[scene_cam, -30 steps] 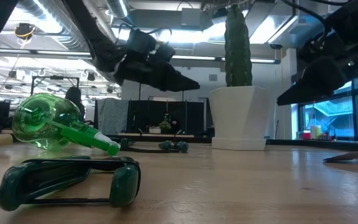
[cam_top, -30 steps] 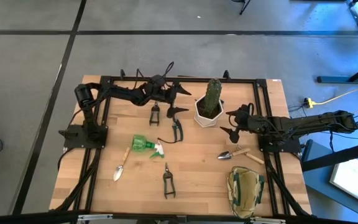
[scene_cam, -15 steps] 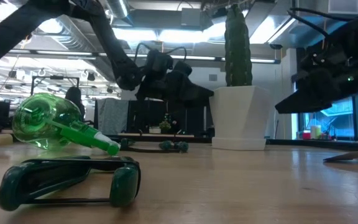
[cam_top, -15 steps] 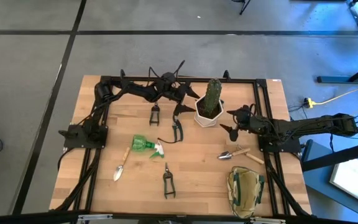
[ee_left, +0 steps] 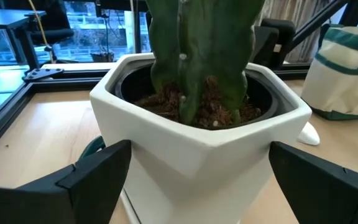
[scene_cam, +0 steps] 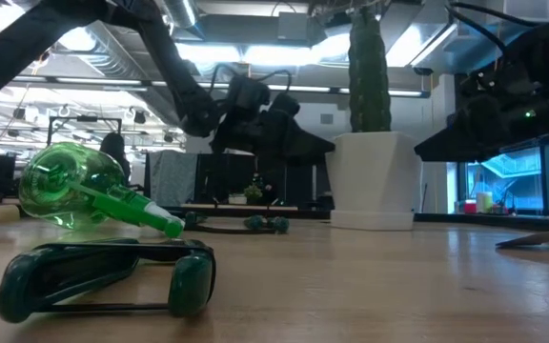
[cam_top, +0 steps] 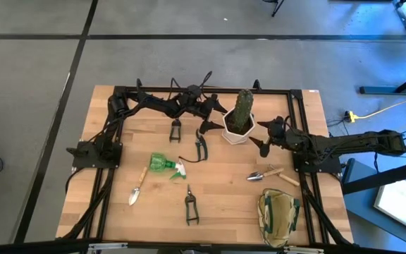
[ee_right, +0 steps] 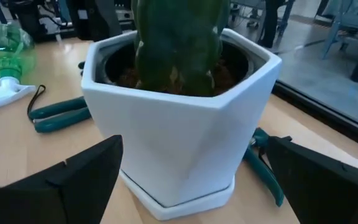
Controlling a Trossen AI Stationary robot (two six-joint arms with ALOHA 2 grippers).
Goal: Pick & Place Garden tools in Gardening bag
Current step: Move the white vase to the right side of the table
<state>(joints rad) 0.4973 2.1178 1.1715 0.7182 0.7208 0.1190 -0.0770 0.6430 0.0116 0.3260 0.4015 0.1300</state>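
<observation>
Left gripper (cam_top: 213, 115) and right gripper (cam_top: 261, 135), both spread wide, flank the white hexagonal pot (cam_top: 235, 129) at upper centre; olive fabric gardening bag (cam_top: 278, 215) lies lower right on the wooden worktop (cam_top: 118, 212).

Green spray bottle (cam_top: 163, 164) on its side mid-surface; three green-handled shears (cam_top: 175, 130) (cam_top: 201, 146) (cam_top: 189, 206) and two wooden-handled trowels (cam_top: 137, 189) (cam_top: 268, 173) lying flat; olive bag (cam_top: 278, 215) upright, near right corner.
</observation>
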